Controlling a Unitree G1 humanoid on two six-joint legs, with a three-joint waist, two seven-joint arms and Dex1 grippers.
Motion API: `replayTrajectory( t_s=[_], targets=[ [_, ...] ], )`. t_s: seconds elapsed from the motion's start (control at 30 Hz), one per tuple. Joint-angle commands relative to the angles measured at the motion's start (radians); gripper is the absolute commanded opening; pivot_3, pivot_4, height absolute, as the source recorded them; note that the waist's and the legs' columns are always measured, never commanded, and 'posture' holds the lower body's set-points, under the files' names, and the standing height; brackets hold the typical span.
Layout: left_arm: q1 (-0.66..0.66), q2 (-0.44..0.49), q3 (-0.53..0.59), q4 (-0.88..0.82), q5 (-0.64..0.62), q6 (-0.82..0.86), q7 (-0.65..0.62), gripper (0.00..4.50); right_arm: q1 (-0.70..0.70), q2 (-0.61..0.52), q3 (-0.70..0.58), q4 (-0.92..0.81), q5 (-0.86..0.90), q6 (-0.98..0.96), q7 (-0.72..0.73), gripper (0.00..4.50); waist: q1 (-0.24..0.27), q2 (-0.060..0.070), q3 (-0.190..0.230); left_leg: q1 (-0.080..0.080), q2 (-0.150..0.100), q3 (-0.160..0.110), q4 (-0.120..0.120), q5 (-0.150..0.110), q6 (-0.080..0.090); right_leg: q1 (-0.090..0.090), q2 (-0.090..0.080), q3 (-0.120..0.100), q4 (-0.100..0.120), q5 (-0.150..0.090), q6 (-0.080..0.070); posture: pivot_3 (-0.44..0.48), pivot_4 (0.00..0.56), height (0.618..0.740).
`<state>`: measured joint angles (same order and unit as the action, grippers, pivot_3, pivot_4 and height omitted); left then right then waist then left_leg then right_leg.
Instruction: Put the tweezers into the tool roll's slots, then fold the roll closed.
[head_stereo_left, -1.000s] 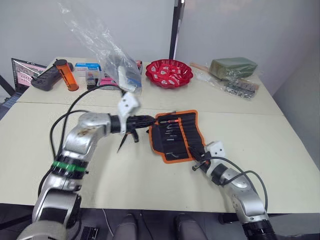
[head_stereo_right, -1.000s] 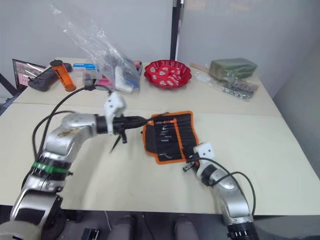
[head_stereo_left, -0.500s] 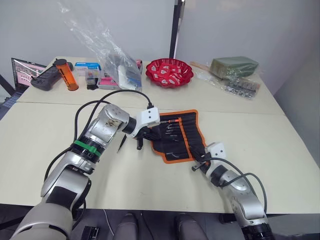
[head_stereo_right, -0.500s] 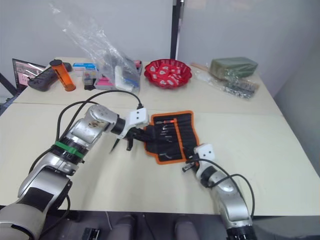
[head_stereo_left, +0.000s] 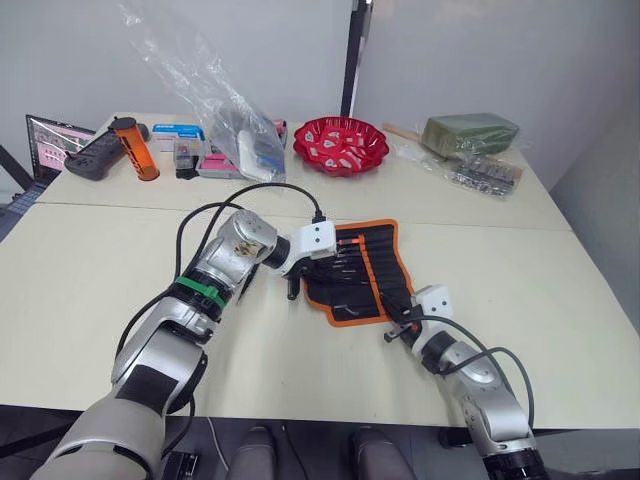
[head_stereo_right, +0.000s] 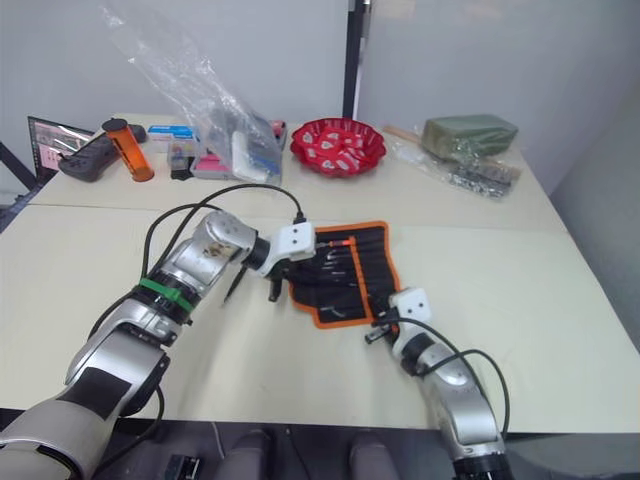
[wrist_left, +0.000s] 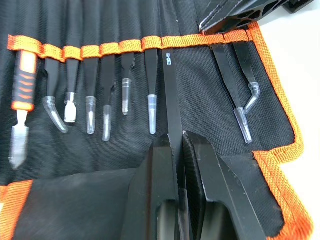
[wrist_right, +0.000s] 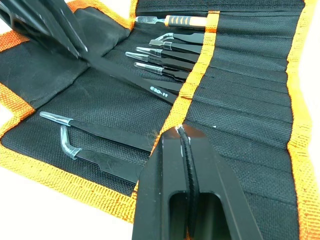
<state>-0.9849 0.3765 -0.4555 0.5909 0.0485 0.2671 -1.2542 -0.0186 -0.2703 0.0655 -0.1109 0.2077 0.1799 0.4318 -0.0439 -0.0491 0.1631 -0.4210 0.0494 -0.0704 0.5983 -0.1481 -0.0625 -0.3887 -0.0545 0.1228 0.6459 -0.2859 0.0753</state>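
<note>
**Left wrist view: tweezers going into a slot**

In the left wrist view we are seeing the left gripper (wrist_left: 177, 145) clamped on one pair of tweezers (wrist_left: 171, 100), its two fingers pressed together on the shaft. The far end of these tweezers is sitting under the orange trim of the slots (wrist_left: 135, 44), while the rest of the shaft is lying out over the black fabric. Other tools are sitting in neighbouring slots along the same row: several capped tweezers (wrist_left: 152, 85), two more (wrist_left: 235, 85) beyond them, and an orange-handled tool (wrist_left: 22, 95) at the opposite end.

In the left eye view the roll (head_stereo_left: 362, 272) is lying open and flat on the table (head_stereo_left: 560, 290), about the middle, with its orange edging showing all round. We are reaching the left gripper (head_stereo_left: 322, 262) over the roll's left part. The right gripper (head_stereo_left: 400, 325) is resting at the roll's near right corner; in the right wrist view its fingers (wrist_right: 170, 170) are closed together on the orange strip (wrist_right: 187, 95) running across the roll.

Along the table's far side a red bowl (head_stereo_left: 338, 145), a clear plastic bag (head_stereo_left: 215, 100), an orange bottle (head_stereo_left: 130, 148) and a green bundle (head_stereo_left: 468, 133) are standing well apart from the roll.
</note>
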Motion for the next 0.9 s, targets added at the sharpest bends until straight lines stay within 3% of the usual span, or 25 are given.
replayTrajectory(
  t_s=[0.03,0.53,0.9],
  targets=[
    [-0.046,-0.039,0.016,0.022,0.004,-0.020,0.006,0.03,0.023,0.003,0.020,0.036,-0.022,0.043,-0.007,0.00,0.000,0.000,0.000,0.000,0.000,0.000,0.000,0.000,0.000,0.000,0.000,0.000,0.000,0.000,0.000,0.000,0.150,0.740],
    [-0.161,-0.231,0.062,0.432,0.059,-0.237,0.125,0.03,0.015,0.020,0.031,0.037,-0.033,0.037,-0.019,0.00,-0.001,0.000,0.000,-0.001,-0.001,-0.001,0.004,0.000,0.000,0.001,0.000,0.000,0.000,0.001,0.001,0.000,0.150,0.740],
    [-0.204,-0.272,0.097,0.517,0.085,-0.290,0.147,0.03,0.015,0.027,0.039,0.032,-0.038,0.040,-0.014,0.00,-0.001,0.000,0.000,-0.002,-0.001,-0.002,0.006,0.000,0.000,0.001,0.000,0.000,0.000,0.001,0.002,0.000,0.150,0.740]
  ],
)
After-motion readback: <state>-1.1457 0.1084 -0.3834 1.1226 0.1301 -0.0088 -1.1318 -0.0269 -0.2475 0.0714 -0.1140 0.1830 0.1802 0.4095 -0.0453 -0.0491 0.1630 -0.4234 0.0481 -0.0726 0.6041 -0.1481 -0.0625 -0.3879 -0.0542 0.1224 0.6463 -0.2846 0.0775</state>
